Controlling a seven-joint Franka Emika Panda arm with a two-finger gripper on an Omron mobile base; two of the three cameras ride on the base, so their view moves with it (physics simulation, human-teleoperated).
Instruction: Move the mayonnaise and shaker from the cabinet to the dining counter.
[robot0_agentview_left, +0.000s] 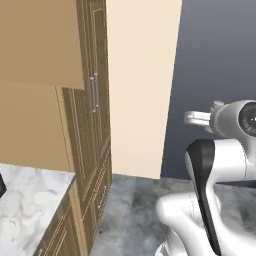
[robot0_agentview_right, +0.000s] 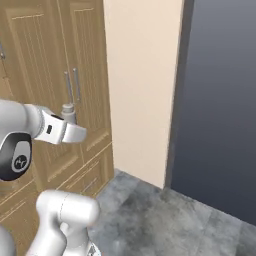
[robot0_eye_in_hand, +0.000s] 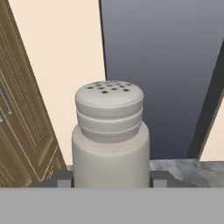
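The shaker (robot0_eye_in_hand: 109, 135) sits upright between the jaws of the gripper (robot0_eye_in_hand: 109, 179), clamped low on its pale body, with its perforated top facing the hand camera. From the right base view the shaker (robot0_agentview_right: 68, 114) shows as a small pale shape at the end of the outstretched arm, held in the air in front of tall wooden doors (robot0_agentview_right: 55, 90) and well above the grey floor (robot0_agentview_right: 165, 220). A corner of a marble worktop (robot0_agentview_left: 30, 200) lies at the lower left of the left base view. The step in hand looks like the carry: shaker lifted and in transit. The next move calls for reaching the dining counter, lowering the shaker upright onto it, then releasing.
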